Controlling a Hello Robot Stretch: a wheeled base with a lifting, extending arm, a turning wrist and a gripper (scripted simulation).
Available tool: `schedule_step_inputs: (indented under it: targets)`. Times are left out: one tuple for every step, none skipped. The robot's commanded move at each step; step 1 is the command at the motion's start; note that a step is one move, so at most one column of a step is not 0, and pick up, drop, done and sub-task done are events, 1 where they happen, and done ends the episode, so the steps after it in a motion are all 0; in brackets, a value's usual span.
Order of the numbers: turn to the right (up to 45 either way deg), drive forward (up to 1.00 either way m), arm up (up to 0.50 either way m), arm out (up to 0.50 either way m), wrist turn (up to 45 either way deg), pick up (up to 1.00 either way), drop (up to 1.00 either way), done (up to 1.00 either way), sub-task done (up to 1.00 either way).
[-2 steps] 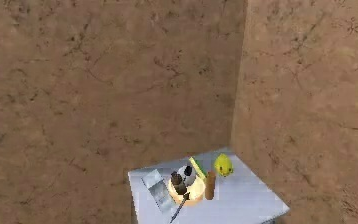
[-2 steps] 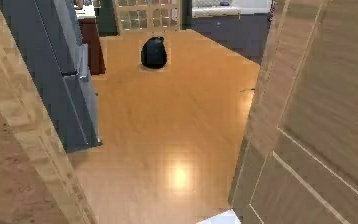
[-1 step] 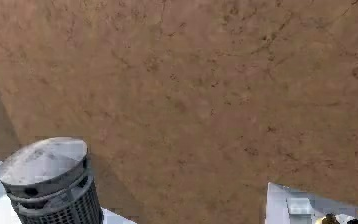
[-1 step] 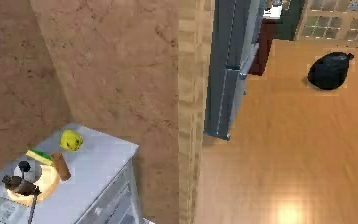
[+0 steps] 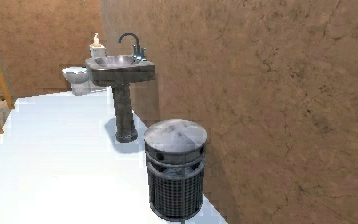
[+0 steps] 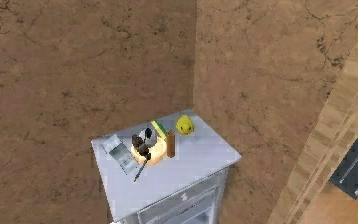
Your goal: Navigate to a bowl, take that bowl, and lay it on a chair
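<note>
Yellow container on cabinet top
Indistinct dark items fill it, mid-surface; the gripper's state cannot be told.

The pedestal sink stands on the floor against the wall, which runs along the sink's right side. A faucet rises at the back of the sink's basin and a soap bottle sits on something white behind the sink, to the left. The toilet is behind the sink and a little to its left, while the bin stands in front of the sink, slightly to the right, by the same wall.
</note>
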Motion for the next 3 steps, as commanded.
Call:
schedule_step_inputs:
  targets:
    - [0.0,0.00,0.50,0.00,0.0,0.00,0.00,0.00,0.00]
    - [0.0,0.00,0.38,0.00,0.0,0.00,0.00,0.00,0.00]
    - [0.0,0.00,0.00,0.28,0.0,0.00,0.00,0.00,0.00]
